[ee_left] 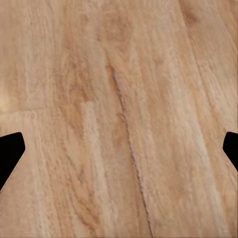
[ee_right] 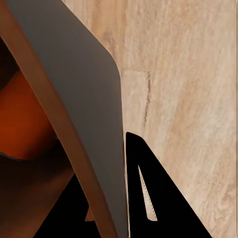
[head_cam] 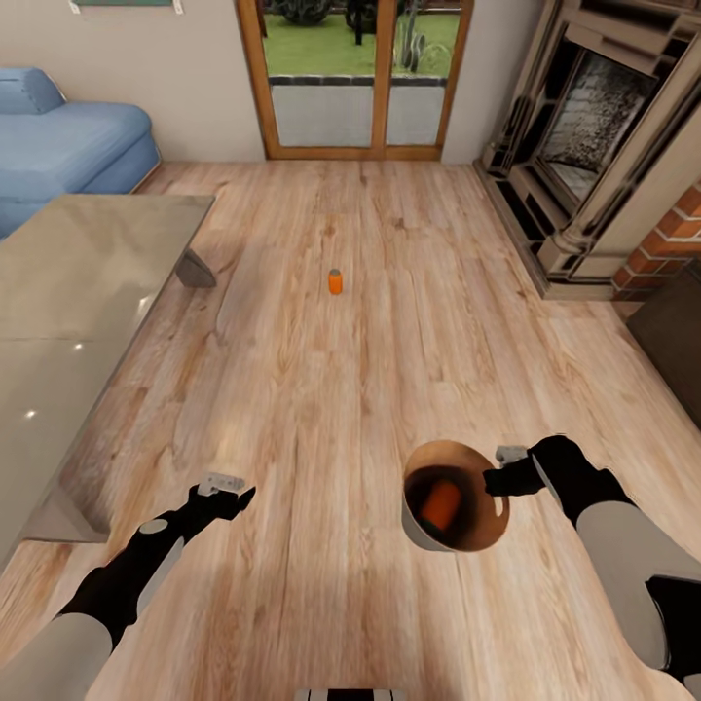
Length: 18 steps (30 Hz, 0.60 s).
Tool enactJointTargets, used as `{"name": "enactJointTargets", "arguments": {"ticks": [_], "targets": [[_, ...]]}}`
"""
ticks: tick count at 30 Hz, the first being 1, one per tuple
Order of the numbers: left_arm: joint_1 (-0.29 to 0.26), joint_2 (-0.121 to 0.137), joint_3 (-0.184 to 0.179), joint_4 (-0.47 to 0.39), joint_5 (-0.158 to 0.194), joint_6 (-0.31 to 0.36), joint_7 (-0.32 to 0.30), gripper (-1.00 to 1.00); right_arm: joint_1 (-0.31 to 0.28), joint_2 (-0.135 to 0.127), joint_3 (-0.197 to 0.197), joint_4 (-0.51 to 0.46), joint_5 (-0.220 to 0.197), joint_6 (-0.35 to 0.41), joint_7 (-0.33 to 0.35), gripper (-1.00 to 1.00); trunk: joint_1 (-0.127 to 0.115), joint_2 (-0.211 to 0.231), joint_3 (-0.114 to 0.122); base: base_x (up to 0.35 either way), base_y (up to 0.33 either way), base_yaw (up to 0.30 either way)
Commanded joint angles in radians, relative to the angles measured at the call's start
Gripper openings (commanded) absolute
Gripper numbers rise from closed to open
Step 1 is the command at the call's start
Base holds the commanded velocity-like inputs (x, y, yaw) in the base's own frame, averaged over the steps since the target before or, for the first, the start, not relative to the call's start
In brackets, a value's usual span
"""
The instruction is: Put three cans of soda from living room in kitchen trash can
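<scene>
The right gripper point(head_cam: 498, 479) is pinching the bin's point(head_cam: 419, 531) rim, one can point(head_cam: 441, 502) apparently lying inside. The left gripper point(head_cam: 232, 493) is hanging spread over the floor point(head_cam: 321, 389); another can point(head_cam: 335, 281) is standing ahead.

An orange soda can point(head_cam: 335, 282) stands on the floor; another point(head_cam: 441, 503) lies inside the trash can point(head_cam: 421, 531).

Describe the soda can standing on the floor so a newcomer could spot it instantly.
Start at the wood-framed glass doors, then follow the wooden floor toward the robot. The can of soda stands upright, alone on open planks; small and bright orange, like the one inside the bin.
</scene>
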Motion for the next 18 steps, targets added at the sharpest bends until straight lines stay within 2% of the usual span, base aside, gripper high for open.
{"name": "enactJointTargets", "arguments": {"ticks": [1, 13, 18], "targets": [[0.000, 0.000, 0.000, 0.001, -0.001, -0.001, 0.000, 1.00, 0.005, 0.002, -0.002, -0.003, -0.020, 0.004, 0.006, -1.00, 0.000, 0.000, 0.000, 0.197, 0.000, 0.000], [0.026, 0.000, 0.001, 0.001, -0.002, -0.003, 0.002, 1.00, 0.016, -0.003, -0.003, -0.009, -0.019, -0.002, 0.008, -1.00, 0.000, 0.000, 0.000, 0.180, 0.000, 0.000], [0.026, 0.000, 0.002, 0.002, -0.003, -0.003, 0.002, 1.00, 0.016, -0.003, -0.002, -0.009, -0.021, -0.002, 0.010, -1.00, 0.000, 0.000, 0.000, 0.272, 0.000, 0.000]]}}
